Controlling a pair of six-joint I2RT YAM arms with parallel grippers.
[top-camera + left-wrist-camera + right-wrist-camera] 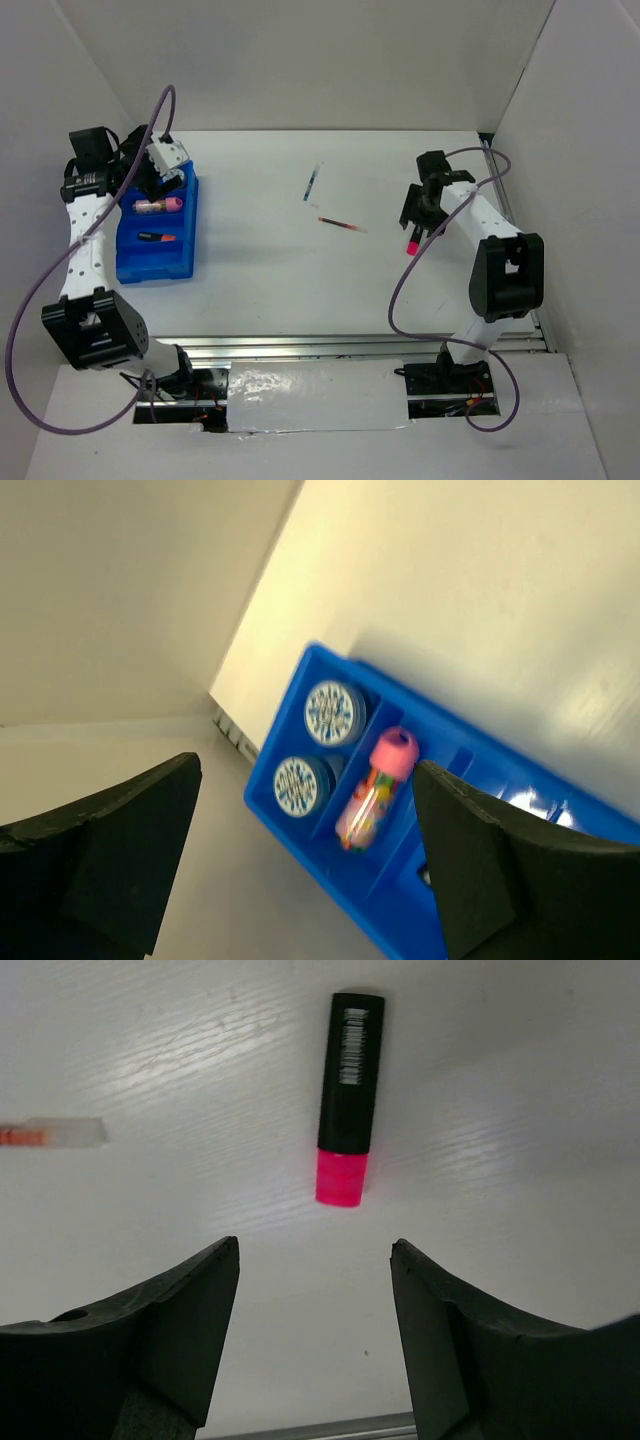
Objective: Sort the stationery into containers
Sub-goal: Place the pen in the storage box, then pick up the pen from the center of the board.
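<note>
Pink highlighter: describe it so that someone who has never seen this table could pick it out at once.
On the right of the white table hangs the right tool. The highlighter lies flat just by it. It is short and thick, black with a pink end, unlike the thin blue pen and red pen nearer the middle.

Blue tray at the tabletop's left edge holds two tape rolls, a pink-capped clear tube and a black-orange highlighter. Blue pen and red pen lie mid-tabletop; the black-pink highlighter lies flat toward the right edge.
</note>
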